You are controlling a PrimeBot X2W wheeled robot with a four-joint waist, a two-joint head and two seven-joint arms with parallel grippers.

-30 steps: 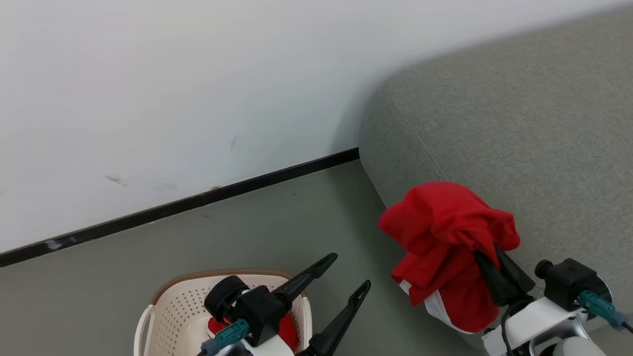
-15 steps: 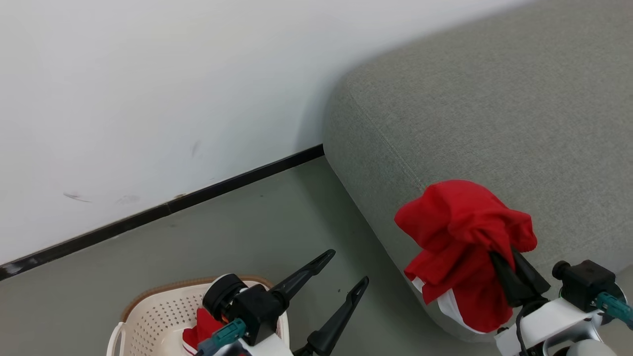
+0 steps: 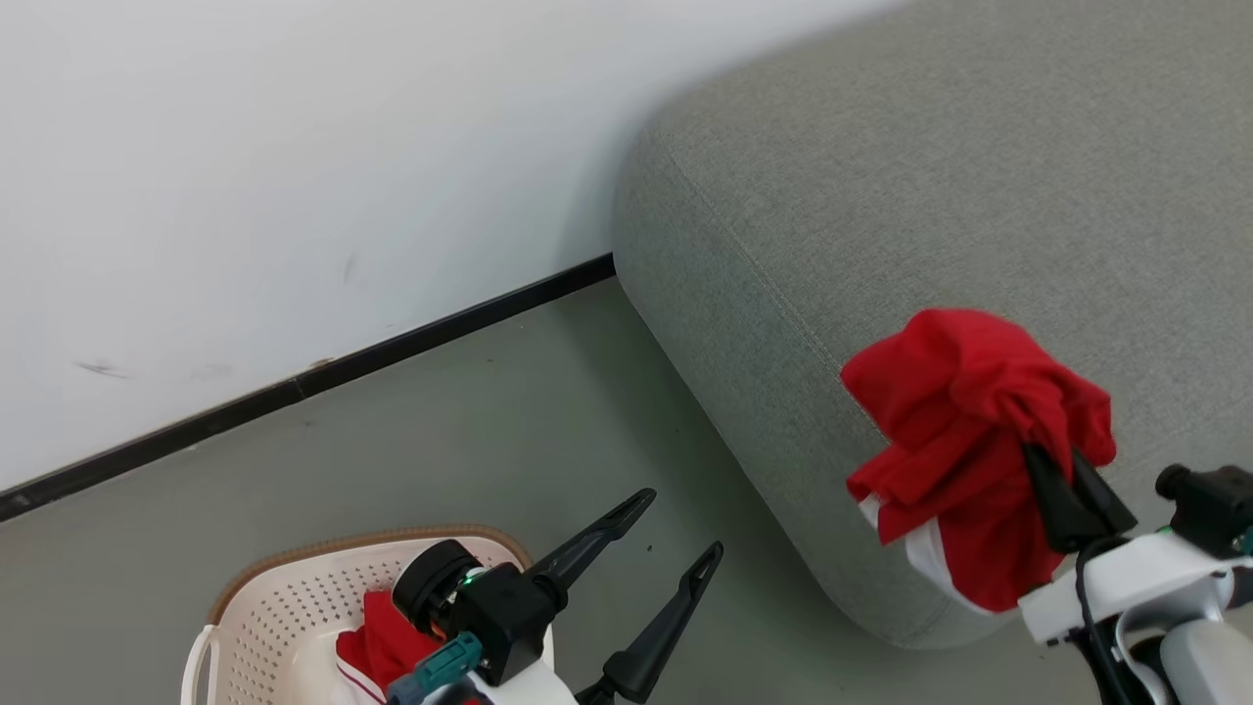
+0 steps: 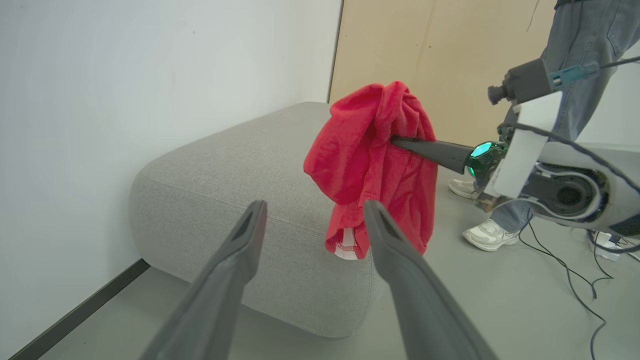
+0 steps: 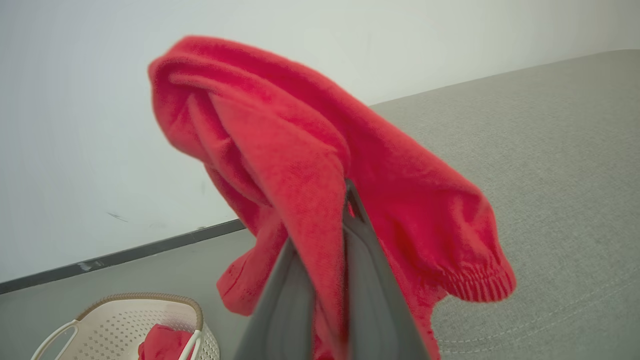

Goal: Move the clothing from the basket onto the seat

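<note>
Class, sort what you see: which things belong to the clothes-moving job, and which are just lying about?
Job: held garment; garment in basket; basket; seat; right gripper; left gripper.
Not part of it: person; wooden board.

Red garment [image 3: 964,411] now further over seat [image 3: 881,196]

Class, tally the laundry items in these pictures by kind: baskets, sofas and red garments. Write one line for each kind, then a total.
Laundry basket: 1
Grey sofa: 1
Red garments: 2
Total: 4
</note>
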